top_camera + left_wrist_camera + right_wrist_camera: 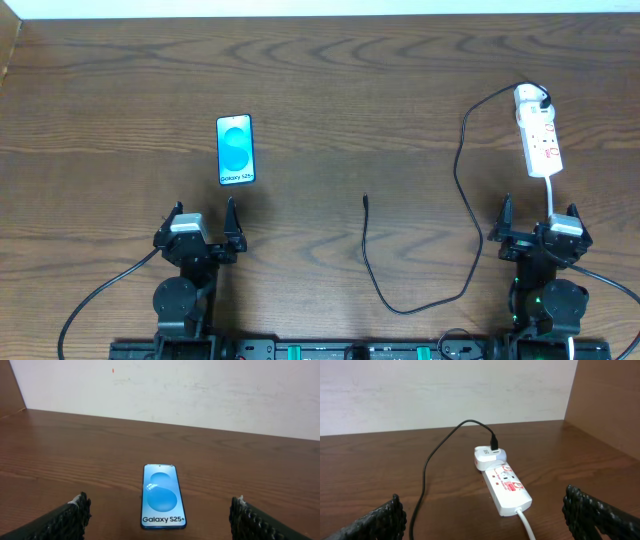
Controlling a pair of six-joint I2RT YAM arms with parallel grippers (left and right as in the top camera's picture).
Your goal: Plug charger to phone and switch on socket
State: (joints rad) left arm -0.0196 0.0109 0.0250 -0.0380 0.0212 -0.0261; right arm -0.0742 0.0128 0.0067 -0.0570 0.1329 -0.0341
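The phone (235, 150) lies flat on the table at the left, cyan screen up; the left wrist view shows it (163, 496) just ahead of the fingers. The white socket strip (538, 141) lies at the far right, and it also shows in the right wrist view (507, 488). The black charger cable (464, 210) runs from a white adapter (487, 456) at the strip's far end, loops down the table, and its free plug tip (366, 200) rests at the centre. My left gripper (205, 222) is open and empty on the near side of the phone. My right gripper (540, 222) is open and empty near the strip.
The strip's white cord (527, 524) runs back toward the right arm between its fingers. A wooden side wall (610, 405) stands to the right of the strip. A white wall (170, 390) closes the table's far edge.
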